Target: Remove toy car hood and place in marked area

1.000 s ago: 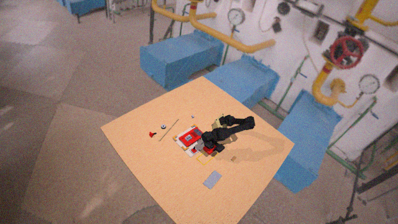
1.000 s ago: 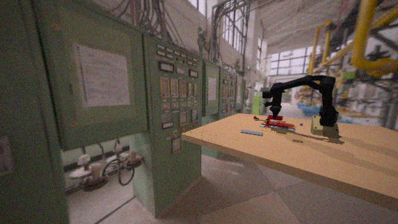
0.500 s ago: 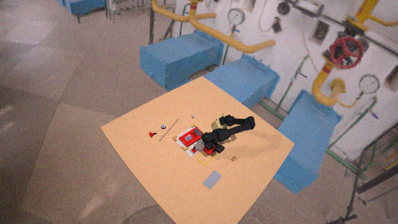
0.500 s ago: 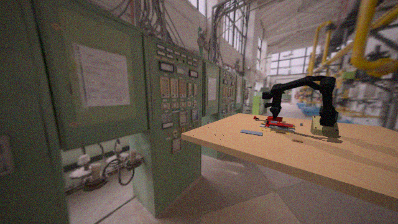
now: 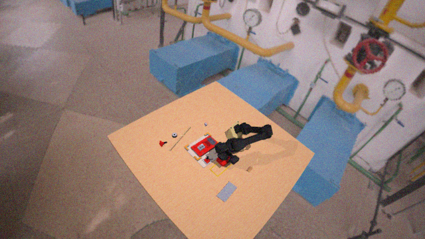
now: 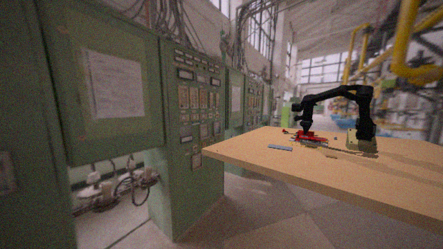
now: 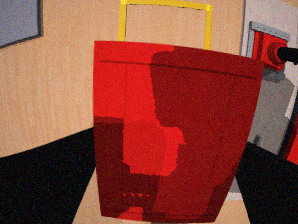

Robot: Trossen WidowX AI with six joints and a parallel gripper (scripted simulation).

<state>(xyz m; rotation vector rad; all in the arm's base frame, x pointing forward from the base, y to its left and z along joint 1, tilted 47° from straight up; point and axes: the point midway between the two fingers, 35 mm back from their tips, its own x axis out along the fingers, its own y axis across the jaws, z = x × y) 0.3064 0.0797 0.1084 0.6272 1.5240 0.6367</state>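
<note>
Item: red hood (image 7: 174, 136), clamped in our gripper (image 5: 223, 160) near the desk's centre. We hold it above the yellow-outlined area (image 7: 165, 6), ready for placing.

In the wrist view the red hood (image 7: 174, 132), clamped in the tool (image 5: 223, 160), blocks most of the frame. Beyond it at top centre, the yellow-outlined area (image 7: 165, 22) encloses bare surface (image 5: 265, 186). The car (image 5: 201, 147) crowds the right edge and a grey plate (image 7: 17, 3) fills the upper left corner, apart from the area.
</note>
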